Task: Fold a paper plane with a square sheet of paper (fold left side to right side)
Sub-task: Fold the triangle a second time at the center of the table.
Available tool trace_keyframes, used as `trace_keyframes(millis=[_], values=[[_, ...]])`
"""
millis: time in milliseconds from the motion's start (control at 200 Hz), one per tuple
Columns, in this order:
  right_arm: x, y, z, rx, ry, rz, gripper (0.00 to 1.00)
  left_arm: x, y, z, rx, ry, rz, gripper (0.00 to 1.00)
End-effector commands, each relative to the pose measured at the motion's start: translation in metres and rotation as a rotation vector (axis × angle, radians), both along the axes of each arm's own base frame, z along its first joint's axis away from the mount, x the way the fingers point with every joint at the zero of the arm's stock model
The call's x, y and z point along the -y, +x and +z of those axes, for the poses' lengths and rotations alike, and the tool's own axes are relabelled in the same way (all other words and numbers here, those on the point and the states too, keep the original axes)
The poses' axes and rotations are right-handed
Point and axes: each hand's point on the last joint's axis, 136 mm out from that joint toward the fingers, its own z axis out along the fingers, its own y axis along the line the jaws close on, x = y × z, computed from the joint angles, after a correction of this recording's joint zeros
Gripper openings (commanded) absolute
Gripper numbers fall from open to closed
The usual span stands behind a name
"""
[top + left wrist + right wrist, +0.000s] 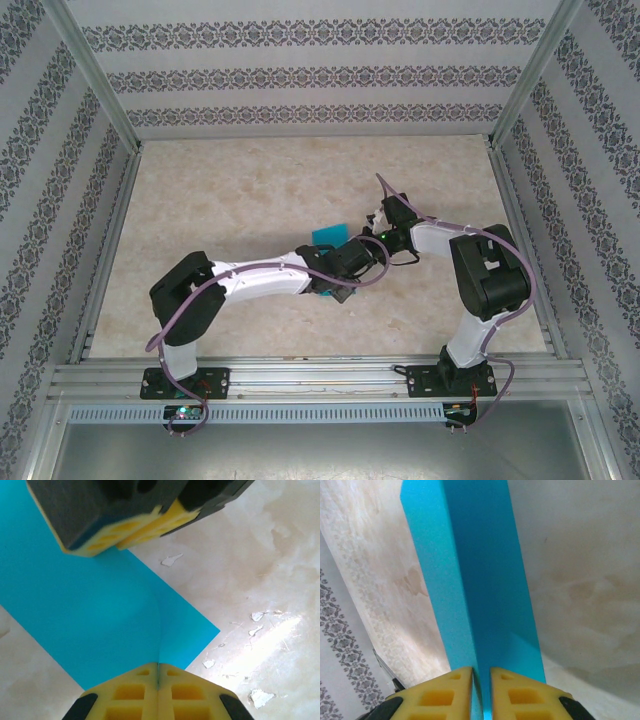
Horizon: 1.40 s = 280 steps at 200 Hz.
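Square sheet of paper (327,236) between the two arms, near the middle of the table (230,190).

The paper is teal-blue and plain. From the left wrist camera the paper (100,620) spreads over the pale table, and a soft ridge in it runs down into the left jaws. Those jaws are shut tight, with their yellow pads (130,695) pressed together on the paper's edge. From the right wrist camera the paper (480,580) looks like a long strip with a fold line down it. The right jaws stand a little apart, and the fold sits in the thin gap between their pads (445,692). The two sets of jaws are close to each other.
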Motion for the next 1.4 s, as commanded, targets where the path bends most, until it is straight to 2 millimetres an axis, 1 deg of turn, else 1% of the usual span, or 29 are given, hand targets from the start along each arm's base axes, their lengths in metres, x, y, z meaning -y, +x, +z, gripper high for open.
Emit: trace_keyframes(millis=[0,85,155,225,270,365,430,500,649,774,959,1099,1289,1394], values=[[0.009,0.018,0.026,0.115,-0.007,-0.027,0.26,0.000,0.001,0.011,-0.051,-0.108,0.047,0.00],[0.022,0.020,0.033,0.155,-0.031,-0.054,0.31,-0.002,0.001,0.013,-0.096,-0.157,0.076,0.00],[0.033,0.018,0.035,0.182,-0.054,-0.075,0.31,-0.003,0.001,0.013,-0.135,-0.197,0.101,0.00],[0.041,0.011,0.036,0.202,-0.069,-0.079,0.30,-0.005,0.001,0.015,-0.170,-0.245,0.126,0.00],[0.044,0.004,0.035,0.209,-0.080,-0.075,0.28,-0.005,0.002,0.017,-0.191,-0.284,0.142,0.00],[0.045,-0.011,0.033,0.218,-0.080,-0.055,0.15,-0.006,0.005,0.021,-0.235,-0.363,0.175,0.00],[0.042,-0.024,0.030,0.220,-0.079,-0.038,0.07,-0.007,0.007,0.022,-0.261,-0.398,0.199,0.00],[0.035,-0.038,0.026,0.223,-0.074,-0.014,0.00,-0.010,0.008,0.021,-0.285,-0.421,0.220,0.00],[0.016,-0.064,0.013,0.214,-0.078,0.029,0.00,-0.013,0.008,0.018,-0.317,-0.448,0.255,0.00],[0.003,-0.076,-0.001,0.199,-0.092,0.047,0.00,-0.016,0.009,0.014,-0.336,-0.458,0.280,0.00],[-0.004,-0.084,-0.017,0.168,-0.135,0.088,0.00,-0.023,0.008,0.006,-0.355,-0.444,0.306,0.00],[-0.002,-0.087,-0.025,0.149,-0.159,0.102,0.00,-0.026,0.009,0.003,-0.369,-0.455,0.320,0.00],[-0.001,-0.091,-0.034,0.119,-0.184,0.124,0.00,-0.028,0.010,0.000,-0.386,-0.466,0.322,0.00],[-0.006,-0.089,-0.030,0.131,-0.159,0.124,0.00,-0.027,0.010,0.000,-0.393,-0.473,0.318,0.00]])
